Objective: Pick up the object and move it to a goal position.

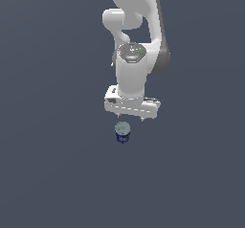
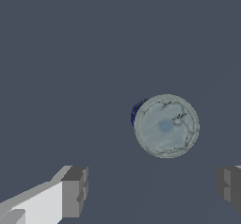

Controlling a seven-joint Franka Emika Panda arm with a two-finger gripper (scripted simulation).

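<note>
While the arm (image 1: 136, 40) hangs over the middle of the scene, 1 can (image 1: 123, 131) stands upright on the plain dark grey floor (image 1: 48, 174), alone and untouched.

Item 1, can: small cylinder, silver-grey round top, dark blue and white side. In the exterior view it sits just below the gripper (image 1: 130, 118) and slightly toward that view's left of the gripper's midline. A gap of bare floor shows between it and the fingertips, so the 2 are apart. In the wrist view the can (image 2: 165, 125) appears nearly top-on, with only a sliver of blue side showing at one edge. Faint dark markings cross the lid; what they are is too small to tell.

Item 2, gripper: white body, 2 dark grey fingers. The jaws stand wide apart and hold nothing. In the wrist view 1 finger (image 2: 75, 191) and its partner (image 2: 229, 183) frame the gripper (image 2: 151, 188), and the span between them is wider than the can. The can lies within that span sideways, but beyond the fingertips, not between the pads.

Item 3, arm: white links with grey joints, wrist pointing straight down. Its height above the floor is probably small, though the exterior view's angle makes this hard to judge.
</note>
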